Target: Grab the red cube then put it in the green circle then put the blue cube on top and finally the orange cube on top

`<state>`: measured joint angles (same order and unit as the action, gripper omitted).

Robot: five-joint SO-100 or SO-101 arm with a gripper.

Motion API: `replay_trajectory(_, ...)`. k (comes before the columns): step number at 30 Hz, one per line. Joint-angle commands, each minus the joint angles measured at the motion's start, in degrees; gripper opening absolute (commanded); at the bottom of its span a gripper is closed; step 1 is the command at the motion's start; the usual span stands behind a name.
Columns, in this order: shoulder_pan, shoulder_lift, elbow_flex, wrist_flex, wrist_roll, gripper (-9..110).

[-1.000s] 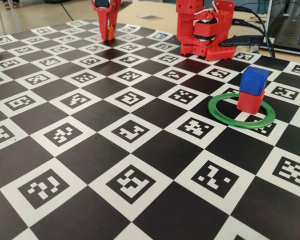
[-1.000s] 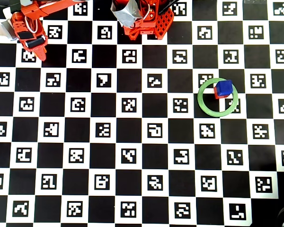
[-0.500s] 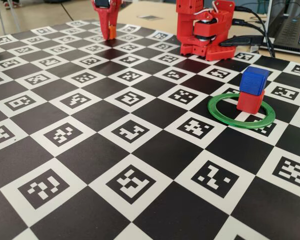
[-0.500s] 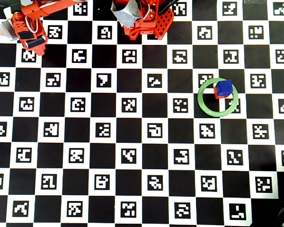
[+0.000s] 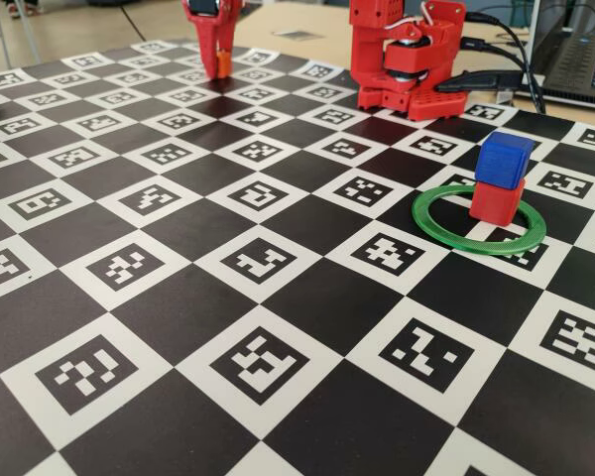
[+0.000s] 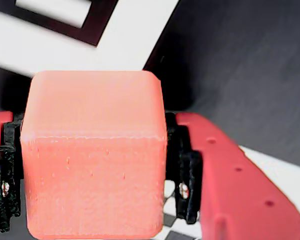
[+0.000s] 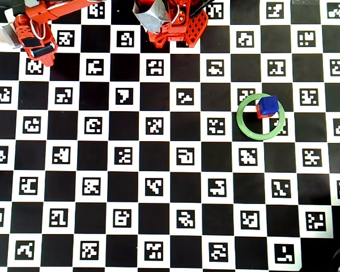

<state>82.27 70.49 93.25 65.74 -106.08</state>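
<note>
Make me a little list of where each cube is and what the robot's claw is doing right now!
red cube: sitting inside the green circle, near its far edge in the fixed view
blue cube: stacked on top of the red cube
orange cube: between the gripper's two fingers, far from the stack
gripper: closed on the orange cube, at the far left corner of the checkered mat in the fixed view
stack so far: two cubes high, orange one not yet added
</note>
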Motion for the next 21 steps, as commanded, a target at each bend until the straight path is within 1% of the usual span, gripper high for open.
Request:
replay_trajectory(1,-1.41,8.70,-5.71,4.13,1.23,7)
replay_trajectory(13,-7.56,13.97,-18.37,19.25,9.05,6)
replay_trajectory(17,-13.10,17.75,-19.25,23.82,16.00,6)
replay_trajectory(21,-21.71,20.04,-20.74,29.62,27.16,6)
